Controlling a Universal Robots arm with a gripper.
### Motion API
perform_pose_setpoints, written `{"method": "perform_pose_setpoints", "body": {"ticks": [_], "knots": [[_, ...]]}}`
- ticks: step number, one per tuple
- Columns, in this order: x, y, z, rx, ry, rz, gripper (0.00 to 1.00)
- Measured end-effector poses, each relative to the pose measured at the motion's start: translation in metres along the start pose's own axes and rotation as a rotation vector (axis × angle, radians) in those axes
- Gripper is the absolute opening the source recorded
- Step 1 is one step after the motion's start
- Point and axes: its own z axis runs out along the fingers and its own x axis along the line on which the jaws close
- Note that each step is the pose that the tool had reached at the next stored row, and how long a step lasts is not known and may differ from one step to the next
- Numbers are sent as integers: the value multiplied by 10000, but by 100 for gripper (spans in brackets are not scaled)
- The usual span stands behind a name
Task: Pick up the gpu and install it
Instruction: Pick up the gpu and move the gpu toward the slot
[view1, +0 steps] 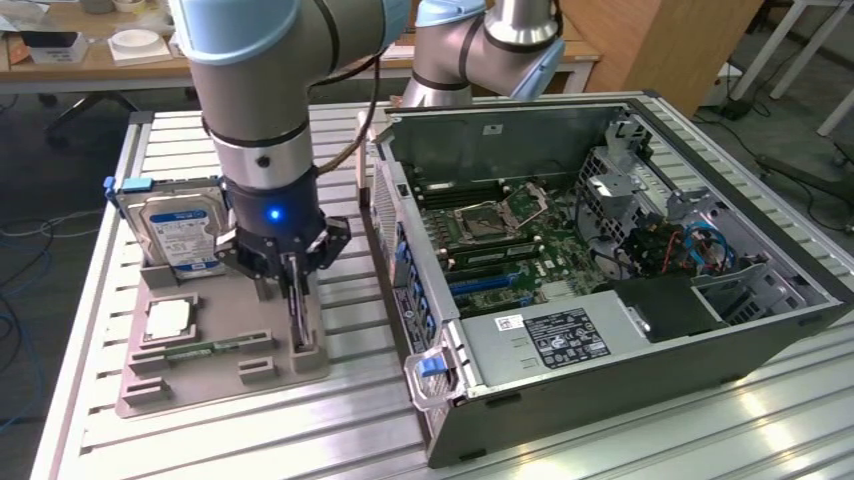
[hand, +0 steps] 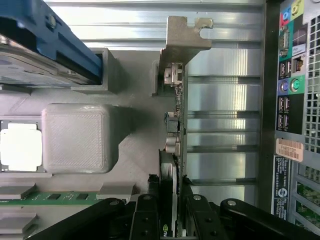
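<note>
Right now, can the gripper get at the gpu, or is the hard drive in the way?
Probably yes: the gripper is down on the gpu, with a finger against each side of the card. The hard drive stands apart in its own slot.

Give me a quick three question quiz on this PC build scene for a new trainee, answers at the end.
1. True or false: the gripper is closed on the gpu.
2. The gpu stands: A) flat on the table, B) on edge in the grey holder, C) on the hard drive.
3. Fill in: the computer case lies with its side ___.
Key: 1 true; 2 B; 3 open.
</note>
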Motion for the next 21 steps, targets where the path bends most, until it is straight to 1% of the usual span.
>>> {"method": "perform_pose_setpoints", "body": {"ticks": [1,6,17,21], "knots": [[-2,0,-80,1,0,0,27],[-4,1,-217,1,0,0,27],[-8,3,-458,1,0,0,27],[-10,3,-511,1,0,0,27]]}}
